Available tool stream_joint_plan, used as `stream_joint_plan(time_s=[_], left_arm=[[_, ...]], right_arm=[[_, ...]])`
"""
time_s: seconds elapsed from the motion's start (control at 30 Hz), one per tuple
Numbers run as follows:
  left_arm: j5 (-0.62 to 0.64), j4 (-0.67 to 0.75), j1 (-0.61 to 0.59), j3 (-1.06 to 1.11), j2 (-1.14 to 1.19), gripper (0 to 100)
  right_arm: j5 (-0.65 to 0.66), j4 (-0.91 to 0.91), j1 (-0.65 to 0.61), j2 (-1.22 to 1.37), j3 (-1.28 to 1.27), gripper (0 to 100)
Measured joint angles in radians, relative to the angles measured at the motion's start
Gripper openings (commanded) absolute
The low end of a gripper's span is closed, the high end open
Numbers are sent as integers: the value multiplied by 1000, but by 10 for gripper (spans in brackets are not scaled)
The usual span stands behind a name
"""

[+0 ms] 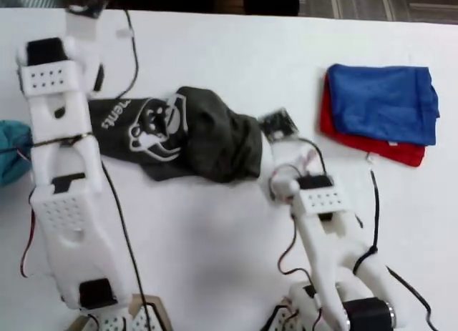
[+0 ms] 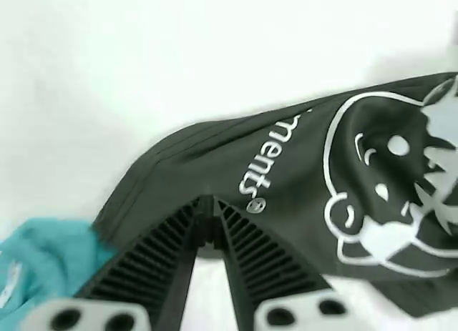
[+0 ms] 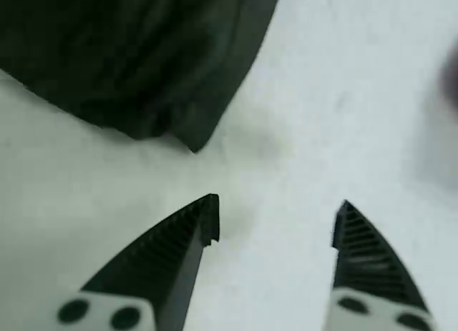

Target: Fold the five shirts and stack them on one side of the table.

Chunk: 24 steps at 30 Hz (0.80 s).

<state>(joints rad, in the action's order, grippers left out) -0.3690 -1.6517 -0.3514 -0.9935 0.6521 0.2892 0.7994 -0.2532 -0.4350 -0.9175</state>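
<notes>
Dark shirt (image 1: 215, 138) (white cartoon print) | left jaws shut above it | right jaws apart

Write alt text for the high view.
A crumpled dark shirt with a white print lies on a white table, with the left arm over one end and the right arm by the other. A folded blue shirt sits on a red shirt at the right side; teal cloth shows at the left edge.

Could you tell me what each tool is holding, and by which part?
The left tool holds nothing; right tool holds nothing.
</notes>
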Motion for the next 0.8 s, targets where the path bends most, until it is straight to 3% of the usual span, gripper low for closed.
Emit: stream_joint_plan(time_s=[0.13,0.33,0.53,0.7,0.8], left_arm=[[0,-44,-107,-20,0,26],[8,-49,-292,-20,0,26],[8,-54,-400,-20,0,27],[8,-54,-408,-20,0,27],[6,-55,-408,-20,0,27]], right_arm=[[-20,69,-132,0,157,297],[-23,5,-342,149,256,298],[-28,69,-359,532,543,298],[-28,229,-359,795,841,291],[-29,311,-358,922,990,142]])
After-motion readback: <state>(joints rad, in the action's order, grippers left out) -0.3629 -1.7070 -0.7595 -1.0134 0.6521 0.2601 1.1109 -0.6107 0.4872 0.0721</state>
